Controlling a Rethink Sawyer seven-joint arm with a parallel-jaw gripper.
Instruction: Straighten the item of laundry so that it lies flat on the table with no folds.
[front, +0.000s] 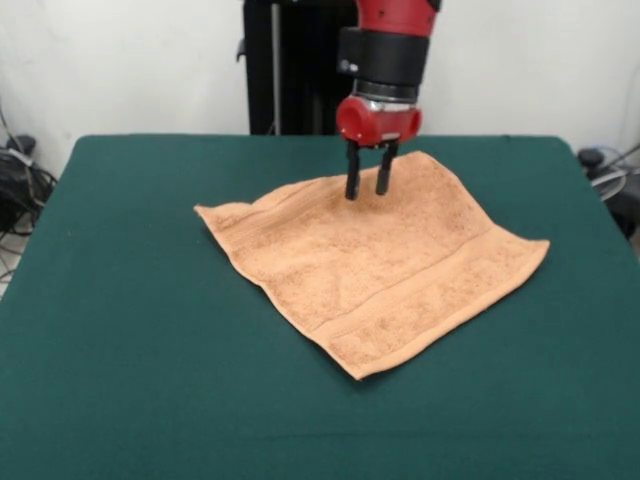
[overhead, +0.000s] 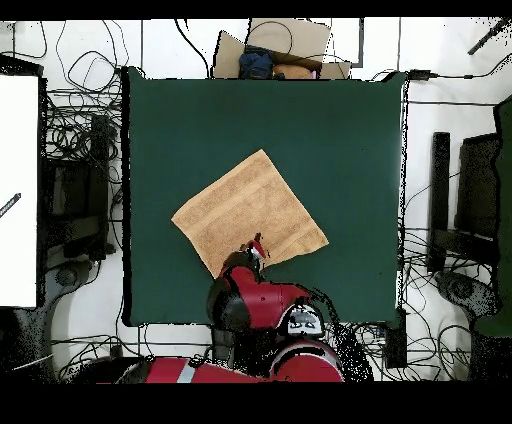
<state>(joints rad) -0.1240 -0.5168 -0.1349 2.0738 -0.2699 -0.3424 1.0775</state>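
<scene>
Surface (front: 120, 330), dark green, carries peach towel (front: 380, 270) spread diamond-wise near centre, mostly flat w/ slight ripples. My end effector (front: 367, 186) stands upright at towel's far corner, fingers (front: 352, 178) slightly apart, tips at cloth.

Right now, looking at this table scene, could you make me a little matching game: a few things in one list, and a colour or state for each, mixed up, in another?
Things:
1. towel
2. table
3. hand
4. arm

Descriptions:
A. dark green, cloth-covered
B. red and black, coming down from above
C. peach-orange, spread out almost flat, set cornerwise
D. two dark fingers slightly apart, pointing down at the towel's far edge

Pairs: 1-C, 2-A, 3-D, 4-B
</scene>
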